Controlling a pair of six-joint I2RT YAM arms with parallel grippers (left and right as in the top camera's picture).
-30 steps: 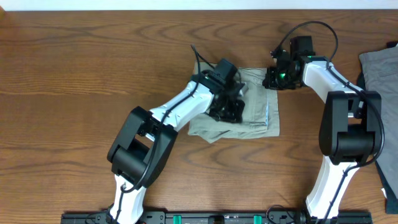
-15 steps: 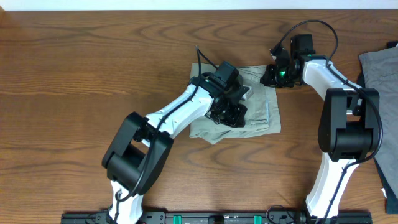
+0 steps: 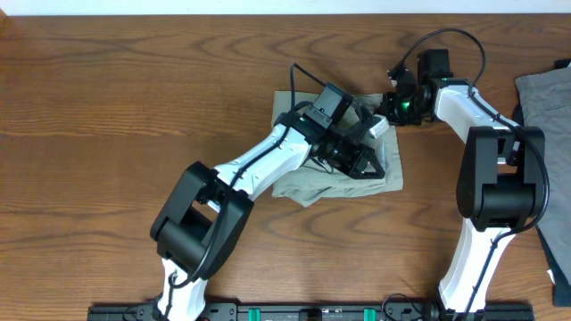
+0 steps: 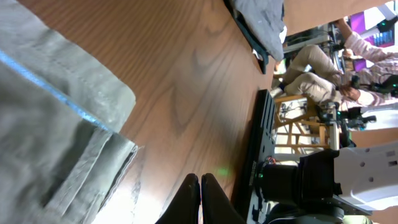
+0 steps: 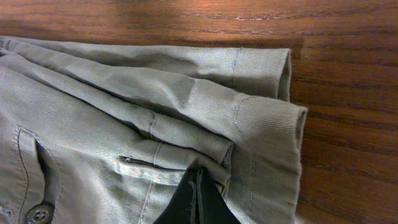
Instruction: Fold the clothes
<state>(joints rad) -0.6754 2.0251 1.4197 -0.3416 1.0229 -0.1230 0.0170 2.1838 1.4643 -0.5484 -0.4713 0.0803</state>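
The wooden tabletop point(image 3: 134, 89) carries the folded khaki shorts point(image 3: 299, 185) near its middle and a grey garment point(image 3: 544, 98) at its right edge. The left gripper point(image 4: 200, 186) hangs over the shorts' right side, jaws together and empty; the right gripper point(image 5: 198, 175) rests its closed jaws on their far corner

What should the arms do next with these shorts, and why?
Probably lift the left tool straight up, clear of the shorts. They already lie folded into a compact stack on the table, and that tool is shut with no cloth in it, sitting just past a folded edge.
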